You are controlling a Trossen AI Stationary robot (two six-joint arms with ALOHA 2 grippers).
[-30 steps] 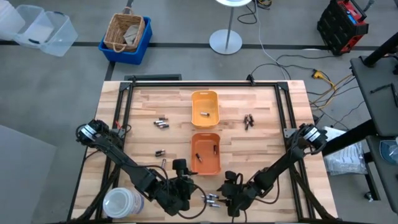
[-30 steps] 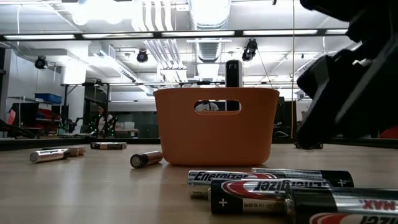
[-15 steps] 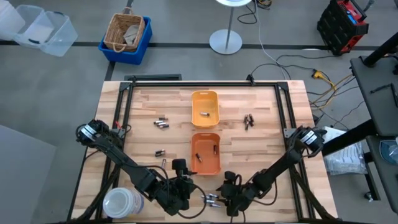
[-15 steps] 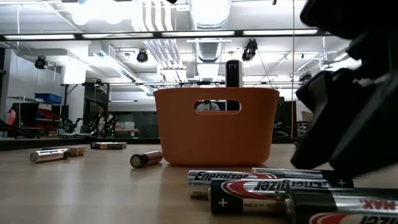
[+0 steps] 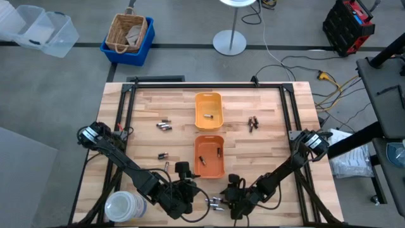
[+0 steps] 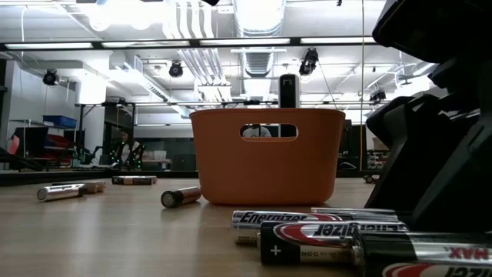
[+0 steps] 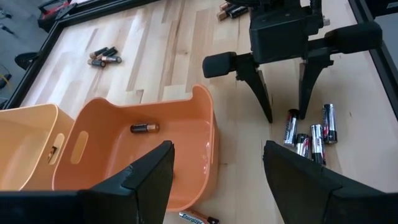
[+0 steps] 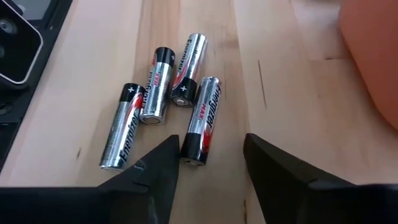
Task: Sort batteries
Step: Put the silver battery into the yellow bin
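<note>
Several batteries (image 8: 166, 93) lie side by side on the wood near the table's front edge, also seen as batteries (image 5: 215, 202) in the high view. My right gripper (image 8: 210, 165) hangs open just over them, its fingers on either side of the near end of one battery (image 8: 200, 121); I cannot tell whether a finger touches it. My left gripper (image 7: 217, 177) is open beside the orange tray (image 5: 209, 156), which holds a battery (image 7: 144, 127). Beyond it stands the yellow-orange tray (image 5: 208, 109).
More loose batteries lie left of the trays (image 5: 164, 125), (image 5: 162, 155) and right of them (image 5: 253, 122). A clear plastic container (image 5: 121, 206) stands at the front left corner. The table's black frame (image 5: 123, 101) runs along its edges.
My right gripper has come down toward the cluster of batteries at the front edge and edged slightly toward the table's left. Its fingers have stayed open. The batteries have not moved.
</note>
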